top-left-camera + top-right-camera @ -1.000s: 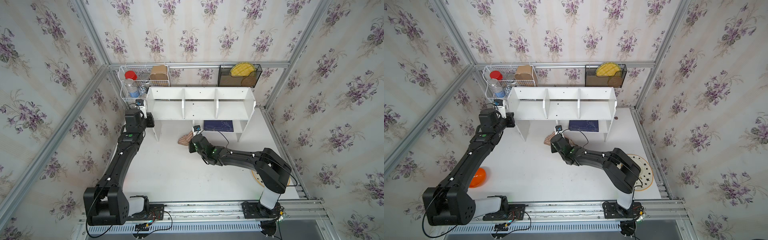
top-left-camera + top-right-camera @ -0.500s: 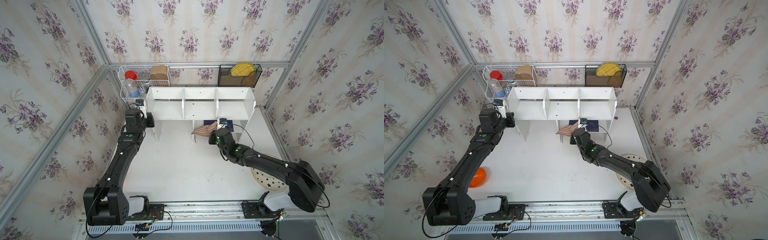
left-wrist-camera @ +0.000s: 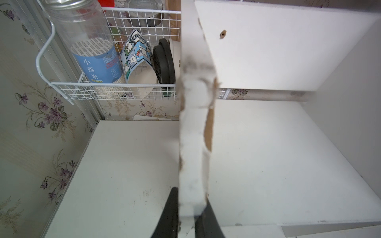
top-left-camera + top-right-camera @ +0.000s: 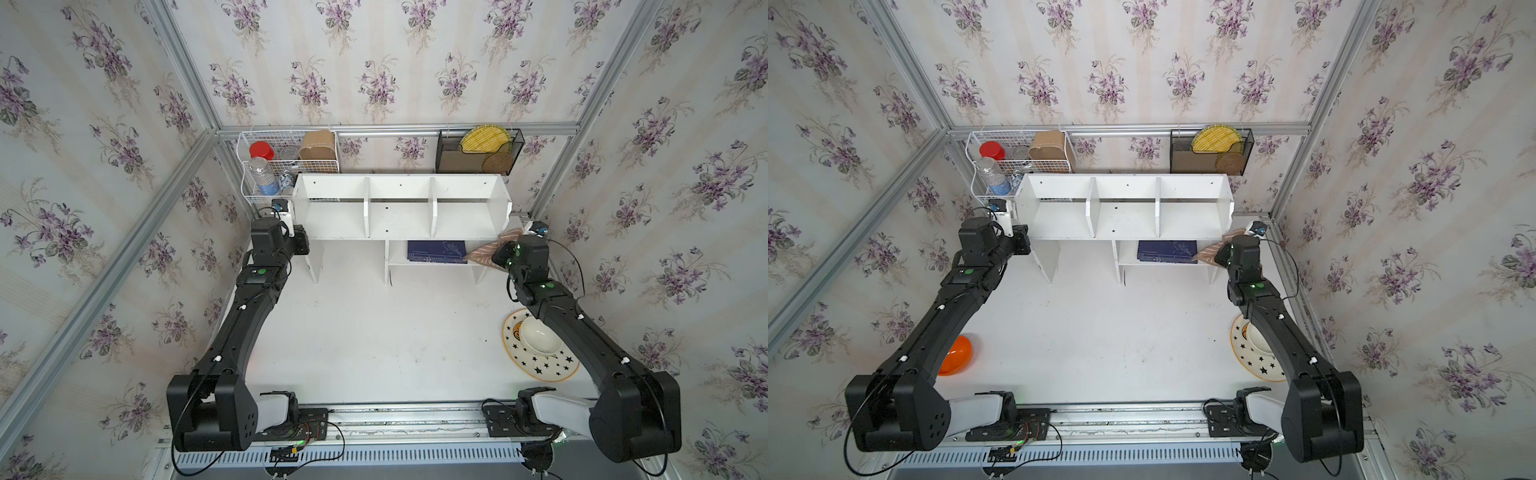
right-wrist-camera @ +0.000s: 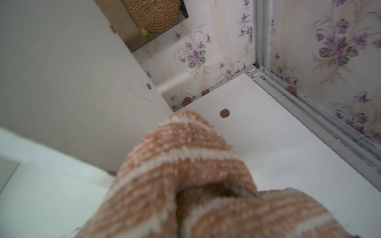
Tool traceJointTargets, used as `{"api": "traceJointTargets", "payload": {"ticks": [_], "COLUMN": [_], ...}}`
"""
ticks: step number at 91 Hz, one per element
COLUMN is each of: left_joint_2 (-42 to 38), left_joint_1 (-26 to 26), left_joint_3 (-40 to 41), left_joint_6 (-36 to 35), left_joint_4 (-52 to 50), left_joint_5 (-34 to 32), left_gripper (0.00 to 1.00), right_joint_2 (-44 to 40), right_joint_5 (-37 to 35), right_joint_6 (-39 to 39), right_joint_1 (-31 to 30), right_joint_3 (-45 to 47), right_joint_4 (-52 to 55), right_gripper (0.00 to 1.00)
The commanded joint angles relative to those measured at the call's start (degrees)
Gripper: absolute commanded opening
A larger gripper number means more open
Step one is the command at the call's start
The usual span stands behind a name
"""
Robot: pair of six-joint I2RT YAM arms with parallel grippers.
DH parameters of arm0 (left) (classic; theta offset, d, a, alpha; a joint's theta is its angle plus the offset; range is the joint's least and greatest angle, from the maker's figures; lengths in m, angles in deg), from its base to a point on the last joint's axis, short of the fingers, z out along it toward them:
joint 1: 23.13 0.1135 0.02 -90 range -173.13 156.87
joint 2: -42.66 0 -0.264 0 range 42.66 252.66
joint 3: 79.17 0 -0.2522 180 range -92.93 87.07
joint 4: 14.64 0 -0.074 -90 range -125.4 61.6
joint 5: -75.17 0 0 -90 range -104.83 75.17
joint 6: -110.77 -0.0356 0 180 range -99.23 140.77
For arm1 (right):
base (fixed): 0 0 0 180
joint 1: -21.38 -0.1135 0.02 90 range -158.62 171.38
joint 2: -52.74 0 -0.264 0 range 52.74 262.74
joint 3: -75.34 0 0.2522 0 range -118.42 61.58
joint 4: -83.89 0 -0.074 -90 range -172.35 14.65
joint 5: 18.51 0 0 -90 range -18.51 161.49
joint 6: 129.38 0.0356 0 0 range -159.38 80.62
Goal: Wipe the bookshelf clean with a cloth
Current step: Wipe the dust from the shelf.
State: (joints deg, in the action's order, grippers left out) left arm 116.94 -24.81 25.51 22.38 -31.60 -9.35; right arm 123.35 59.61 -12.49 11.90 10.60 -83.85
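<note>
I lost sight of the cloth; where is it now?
In both top views the cloth is in the right gripper at the bookshelf's right end, beside the blue book.

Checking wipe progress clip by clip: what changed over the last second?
The right gripper, shut on the cloth, swept rightward along the front of the bookshelf, from near its middle to its right end. The left gripper stayed clamped on the left side panel, and the bookshelf did not move.
</note>
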Motion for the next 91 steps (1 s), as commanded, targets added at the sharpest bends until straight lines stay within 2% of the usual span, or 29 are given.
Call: {"api": "traceJointTargets", "payload": {"ticks": [1, 9, 28, 31, 51, 62, 67, 91], "left_joint_2": [0.1, 0.1, 0.0, 0.1, 0.1, -0.3, -0.4, -0.5], "left_joint_1": [-1.0, -1.4, -1.8, -1.8, -1.8, -1.7, -1.7, -1.6], "left_joint_3": [0.4, 0.5, 0.2, 0.2, 0.3, 0.3, 0.4, 0.2], "left_joint_6": [1.6, 1.5, 1.3, 1.3, 1.0, 0.7, 0.6, 0.5], "left_joint_4": [-3.1, -3.2, -3.5, -3.5, -3.7, -4.2, -4.3, -4.6], "left_joint_5": [6.1, 6.0, 5.8, 5.8, 4.7, 3.4, 2.8, 2.3], "left_gripper": [0.00, 0.00, 0.00, 0.00, 0.00, 0.00, 0.00, 0.00], "right_joint_2": [0.0, 0.6, 5.0, 5.9, 12.7, 13.2, 11.5, -0.8], "right_joint_5": [5.9, 2.5, -1.6, -1.5, -1.2, -5.4, -6.4, -0.1], "right_joint_6": [-1.5, -3.2, -2.4, -2.4, -3.9, -4.2, -3.7, -0.6], "right_joint_1": [-2.7, -9.9, -20.8, -24.0, -31.9, -31.3, -29.0, -7.6], "right_joint_3": [-2.2, -4.2, -5.2, -5.3, -10.9, -11.9, -10.8, -2.2], "right_joint_4": [-1.9, -2.4, -4.6, -5.7, -7.7, -6.0, -5.3, -0.6], "right_gripper": [0.00, 0.00, 0.00, 0.00, 0.00, 0.00, 0.00, 0.00]}}
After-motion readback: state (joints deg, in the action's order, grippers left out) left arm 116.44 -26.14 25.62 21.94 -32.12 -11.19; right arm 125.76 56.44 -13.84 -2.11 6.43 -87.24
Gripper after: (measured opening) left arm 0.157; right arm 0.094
